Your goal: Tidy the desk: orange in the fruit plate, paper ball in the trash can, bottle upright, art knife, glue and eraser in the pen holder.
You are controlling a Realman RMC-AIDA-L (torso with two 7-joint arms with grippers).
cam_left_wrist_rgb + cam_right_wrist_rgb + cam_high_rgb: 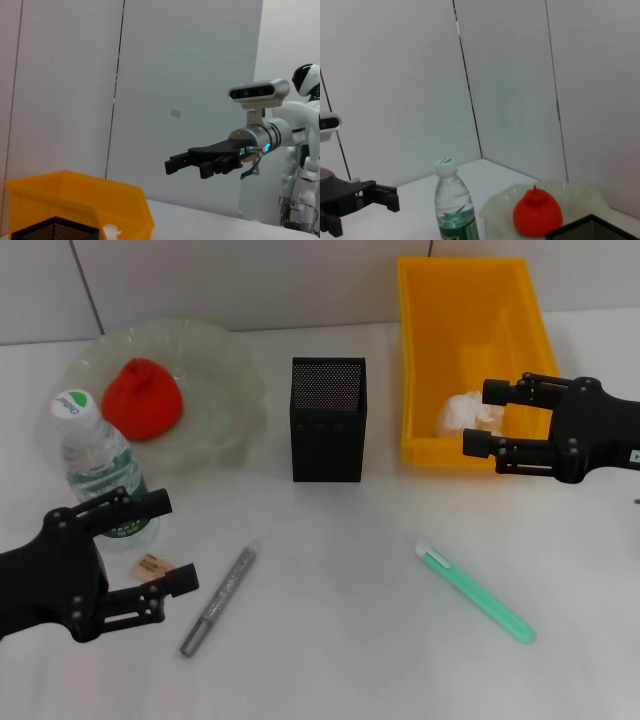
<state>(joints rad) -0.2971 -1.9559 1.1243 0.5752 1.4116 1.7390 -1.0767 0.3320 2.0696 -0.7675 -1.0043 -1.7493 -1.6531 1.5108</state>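
Left gripper, fingers apart and empty, hovers at 8 o'clock on the counter over the eraser, beside the upright bottle; right gripper, also spread and empty, hangs at 3 o'clock over the trash can holding the paper ball. With the orange in the fruit plate, the pen holder items appear to remain: eraser, grey art knife at 7 o'clock, green glue at 5 o'clock. Next, probably, the left gripper descends and closes on the eraser.
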